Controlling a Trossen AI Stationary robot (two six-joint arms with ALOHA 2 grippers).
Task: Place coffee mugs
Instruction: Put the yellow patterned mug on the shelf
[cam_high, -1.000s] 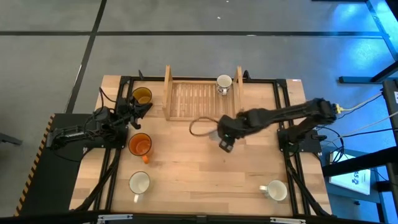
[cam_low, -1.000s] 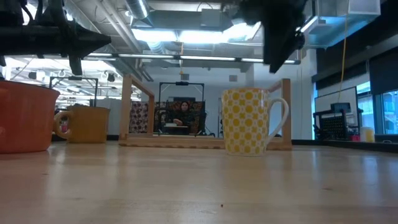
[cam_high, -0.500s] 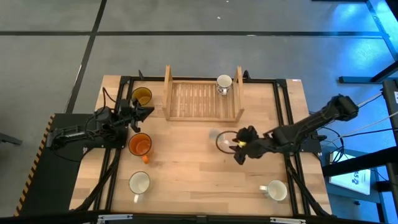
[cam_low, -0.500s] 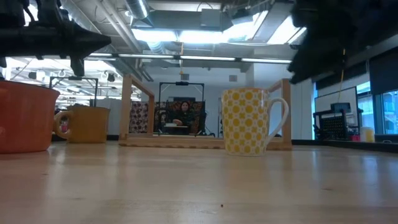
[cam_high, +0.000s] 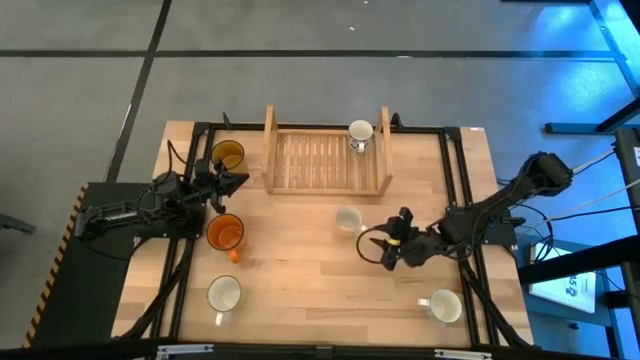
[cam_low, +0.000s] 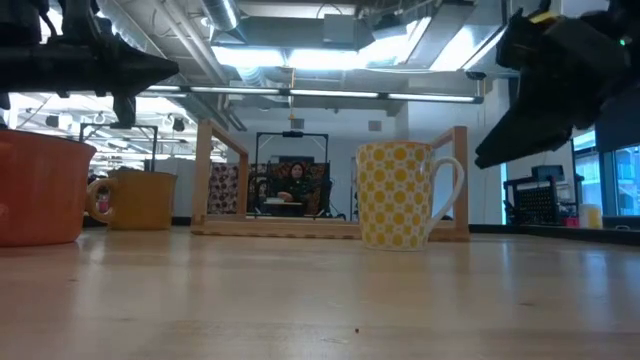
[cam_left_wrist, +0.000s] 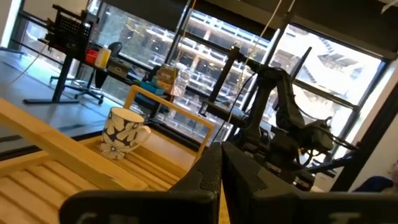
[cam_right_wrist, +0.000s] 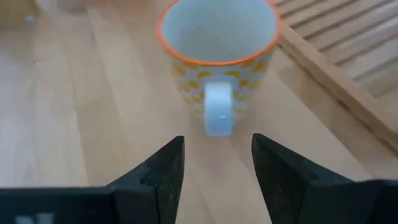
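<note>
A yellow-patterned mug (cam_high: 348, 219) with an orange rim (cam_right_wrist: 217, 56) stands on the table in front of the wooden tray (cam_high: 325, 160). Its handle (cam_right_wrist: 219, 115) points at my right gripper (cam_right_wrist: 217, 163). That gripper (cam_high: 385, 251) is open, slants down and stands a short way from the handle, touching nothing. A flowered mug (cam_left_wrist: 121, 130) stands in the tray's far right corner (cam_high: 360, 133). An amber mug (cam_high: 228, 155), an orange mug (cam_high: 225, 232) and two white mugs (cam_high: 224, 293) (cam_high: 443, 305) stand on the table. My left gripper (cam_high: 232, 180) is shut, held above the table's left side.
Black frame rails (cam_high: 455, 190) run along the table's left, right and far sides. A loop of cable (cam_high: 372, 245) hangs by my right gripper. Bare wood lies between the tray and the near edge (cam_high: 330, 290). A person shows far behind the tray (cam_low: 292, 185).
My right gripper has drawn back from above the yellow-patterned mug toward the table's near right, come down and tipped its fingers toward level. The mug, hidden under the gripper in the high view before, now shows there and has kept its place.
</note>
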